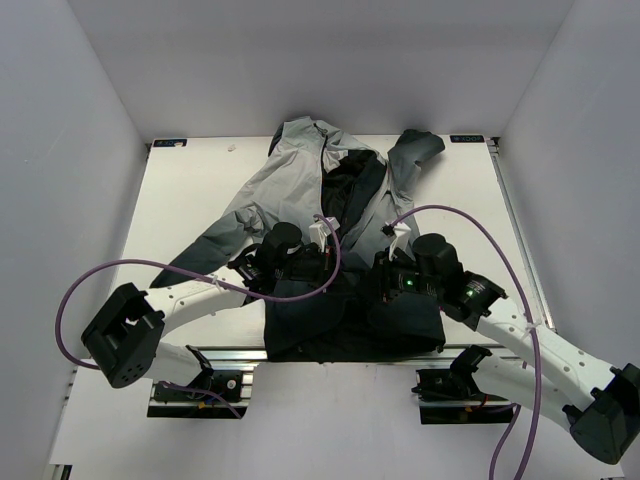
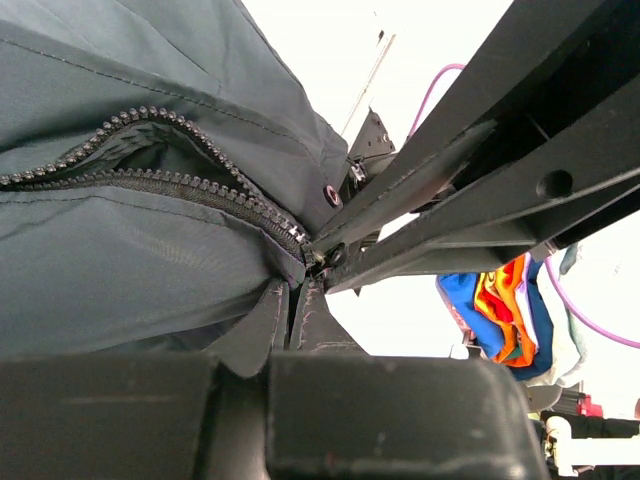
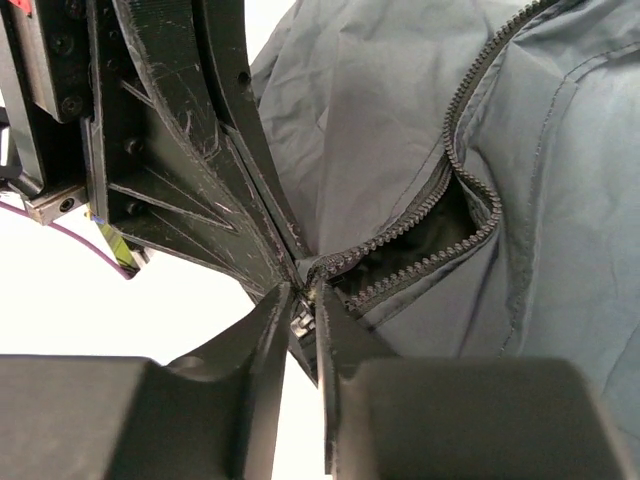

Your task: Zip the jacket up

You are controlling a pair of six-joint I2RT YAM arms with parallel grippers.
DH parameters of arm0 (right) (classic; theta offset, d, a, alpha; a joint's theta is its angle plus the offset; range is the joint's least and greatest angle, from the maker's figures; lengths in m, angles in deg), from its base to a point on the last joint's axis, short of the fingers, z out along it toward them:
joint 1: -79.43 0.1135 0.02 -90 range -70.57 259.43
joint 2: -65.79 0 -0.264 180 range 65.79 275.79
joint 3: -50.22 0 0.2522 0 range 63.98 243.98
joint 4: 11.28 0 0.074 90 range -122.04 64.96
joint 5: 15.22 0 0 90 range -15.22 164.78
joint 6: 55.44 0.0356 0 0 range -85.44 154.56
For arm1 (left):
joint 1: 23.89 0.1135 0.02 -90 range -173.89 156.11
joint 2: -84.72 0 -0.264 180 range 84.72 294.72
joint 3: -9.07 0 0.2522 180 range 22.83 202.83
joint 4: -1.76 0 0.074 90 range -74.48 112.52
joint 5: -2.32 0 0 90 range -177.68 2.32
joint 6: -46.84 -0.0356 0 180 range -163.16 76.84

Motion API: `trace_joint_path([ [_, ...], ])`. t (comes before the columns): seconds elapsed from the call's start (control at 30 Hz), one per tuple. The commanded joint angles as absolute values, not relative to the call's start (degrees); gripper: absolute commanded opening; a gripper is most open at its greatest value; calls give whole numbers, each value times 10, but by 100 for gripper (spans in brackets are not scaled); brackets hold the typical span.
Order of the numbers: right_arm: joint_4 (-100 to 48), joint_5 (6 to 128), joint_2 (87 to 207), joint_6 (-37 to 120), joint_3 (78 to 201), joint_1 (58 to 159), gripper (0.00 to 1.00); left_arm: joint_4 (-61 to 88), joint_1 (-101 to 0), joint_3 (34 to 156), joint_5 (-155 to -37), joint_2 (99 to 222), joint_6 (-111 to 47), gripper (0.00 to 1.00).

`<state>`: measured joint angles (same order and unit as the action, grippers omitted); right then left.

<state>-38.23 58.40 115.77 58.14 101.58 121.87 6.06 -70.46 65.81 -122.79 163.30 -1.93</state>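
Near the 6 o'clock edge of the table, the left gripper pinches the hem of the jacket. The right gripper sits around the bottom of the zipper; its grip is unclear. Zipping looks not yet started.

- The jacket is lying spread on the white table, hood toward the far edge; its front is gaping at the chest, showing black lining.
- The left arm and right arm are reaching inward over the dark hem; their wrists are nearly meeting there.
- Purple cables are looping off both arms.
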Motion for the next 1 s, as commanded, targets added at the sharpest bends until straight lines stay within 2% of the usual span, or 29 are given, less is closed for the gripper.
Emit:
trace_joint_path([
  [0.0,-382,609,1155,574,1009,1218,20,29,-705,669,-1249,1626,-11,0],
  [0.1,-391,634,1156,574,1012,1218,16,34,-705,671,-1251,1628,-11,0],
  [0.17,-390,643,1155,572,1012,1218,0,37,-706,674,-1251,1629,-11,0],
  [0.7,-400,684,1145,536,1012,1217,0,68,-705,687,-1248,1636,-6,0],
  [0.9,-388,636,1140,528,1004,1218,7,70,-705,684,-1235,1633,-1,0],
  [0.97,-382,625,1141,535,1000,1218,15,65,-705,683,-1235,1631,2,0],
])
